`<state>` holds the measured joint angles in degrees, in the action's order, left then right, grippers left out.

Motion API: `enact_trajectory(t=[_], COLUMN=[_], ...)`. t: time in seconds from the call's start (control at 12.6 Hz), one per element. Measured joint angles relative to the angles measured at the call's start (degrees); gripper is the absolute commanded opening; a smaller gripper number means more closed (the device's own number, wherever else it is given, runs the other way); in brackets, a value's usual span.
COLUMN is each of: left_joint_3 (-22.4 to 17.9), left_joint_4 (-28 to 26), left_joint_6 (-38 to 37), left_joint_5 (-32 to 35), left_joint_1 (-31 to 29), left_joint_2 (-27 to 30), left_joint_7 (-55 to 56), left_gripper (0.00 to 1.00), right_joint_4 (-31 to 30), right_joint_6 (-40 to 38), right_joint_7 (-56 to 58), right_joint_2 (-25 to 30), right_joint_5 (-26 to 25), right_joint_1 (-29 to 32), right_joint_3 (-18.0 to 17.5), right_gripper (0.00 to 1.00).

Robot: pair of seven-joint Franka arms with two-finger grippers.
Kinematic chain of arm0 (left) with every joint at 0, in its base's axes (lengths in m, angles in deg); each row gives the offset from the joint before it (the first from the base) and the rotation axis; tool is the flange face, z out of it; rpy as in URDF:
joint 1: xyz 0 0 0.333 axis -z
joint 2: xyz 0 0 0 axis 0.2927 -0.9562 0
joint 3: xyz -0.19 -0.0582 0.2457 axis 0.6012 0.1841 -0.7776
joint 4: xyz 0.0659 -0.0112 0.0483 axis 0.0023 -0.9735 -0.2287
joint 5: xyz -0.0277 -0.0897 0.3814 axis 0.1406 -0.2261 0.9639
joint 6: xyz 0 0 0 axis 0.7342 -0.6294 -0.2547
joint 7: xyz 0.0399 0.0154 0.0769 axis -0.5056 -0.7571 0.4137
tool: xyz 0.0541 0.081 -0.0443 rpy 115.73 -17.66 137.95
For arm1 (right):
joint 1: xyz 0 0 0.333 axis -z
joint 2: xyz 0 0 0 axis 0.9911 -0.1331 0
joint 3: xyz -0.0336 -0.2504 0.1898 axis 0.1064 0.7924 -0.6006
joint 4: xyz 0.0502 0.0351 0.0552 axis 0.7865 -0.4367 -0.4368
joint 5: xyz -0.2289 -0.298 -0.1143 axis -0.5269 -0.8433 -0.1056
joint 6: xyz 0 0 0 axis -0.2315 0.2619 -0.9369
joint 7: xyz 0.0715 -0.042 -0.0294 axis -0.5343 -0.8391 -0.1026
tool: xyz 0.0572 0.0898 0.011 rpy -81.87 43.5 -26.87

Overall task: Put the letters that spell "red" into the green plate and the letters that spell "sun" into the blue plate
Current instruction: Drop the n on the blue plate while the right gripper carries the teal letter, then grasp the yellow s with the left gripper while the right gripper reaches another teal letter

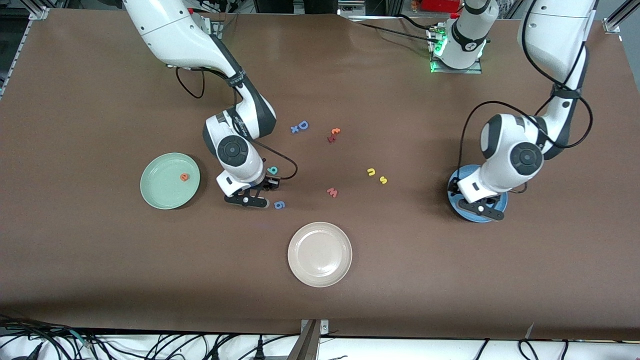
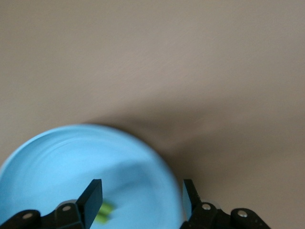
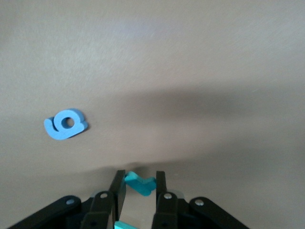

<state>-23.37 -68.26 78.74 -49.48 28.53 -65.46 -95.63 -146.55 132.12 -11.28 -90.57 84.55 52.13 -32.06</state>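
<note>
- Green plate (image 1: 170, 180), mid-left of the front view, holds the orange "e" (image 1: 185, 176).
- Teal "d" (image 1: 272, 170) lies on the table (image 1: 100, 280); a teal letter (image 3: 140, 183) sits pinched in the right hand (image 3: 139, 187).
- Blue plate (image 1: 477, 212), at right, holds a green letter (image 2: 106, 211).
- Yellow "u" (image 1: 371, 172) and "s" (image 1: 383, 180) lie centre-right.

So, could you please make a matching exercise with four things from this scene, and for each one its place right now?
Things:
1. orange "e"
2. small green letter
3. small teal letter
4. blue "g"

Places:
A. on the bare table, beside the right gripper
B. between the right gripper's shut fingers
C. in the green plate
D. in the blue plate, under the open left gripper

Pairs: 1-C, 2-D, 3-B, 4-A
</note>
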Motion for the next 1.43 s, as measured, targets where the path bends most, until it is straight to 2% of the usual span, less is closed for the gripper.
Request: enact_trajectory(t=[0.32, 0.48, 0.55, 0.63, 0.95, 1.11, 1.43], left_joint_3=[2.2, 3.1, 3.3, 3.4, 3.3, 3.4, 3.6], left_joint_4=[0.5, 0.5, 0.4, 0.4, 0.4, 0.4, 0.9], left_joint_6=[-0.1, -0.2, -0.2, -0.2, -0.2, 0.1, 0.8], left_joint_5=[-0.1, -0.2, -0.2, -0.2, -0.2, -0.2, -0.2], left_joint_1=[7.0, 10.1, 11.3, 12.2, 12.6, 12.8, 15.2], left_joint_2=[0.0, -0.1, -0.3, -0.5, -1.7, -2.5, -3.5], left_joint_7=[20.2, 34.3, 40.7, 46.1, 64.7, 69.2, 71.3], left_gripper=[0.75, 0.75, 0.72, 0.68, 0.70, 0.74, 0.75], right_joint_4=[0.0, -0.8, -1.7, -2.9, -8.1, -10.3, -11.7], right_joint_6=[-7.9, -10.6, -10.9, -10.9, -10.9, -11.0, -11.1], right_joint_7=[10.8, 19.0, 23.5, 27.7, 39.8, 42.1, 43.1], right_joint_2=[4.3, 5.6, 6.0, 6.3, 7.0, 6.9, 4.5], right_joint_5=[-0.1, -0.1, -0.1, -0.1, -0.1, -0.1, -0.1], right_joint_1=[0.1, 0.1, 0.2, 0.3, 0.7, 1.7, 4.2], right_joint_3=[6.4, 10.5, 12.8, 15.0, 22.0, 23.1, 23.1], right_gripper=[0.18, 0.18, 0.18, 0.18, 0.18, 0.18, 0.18])
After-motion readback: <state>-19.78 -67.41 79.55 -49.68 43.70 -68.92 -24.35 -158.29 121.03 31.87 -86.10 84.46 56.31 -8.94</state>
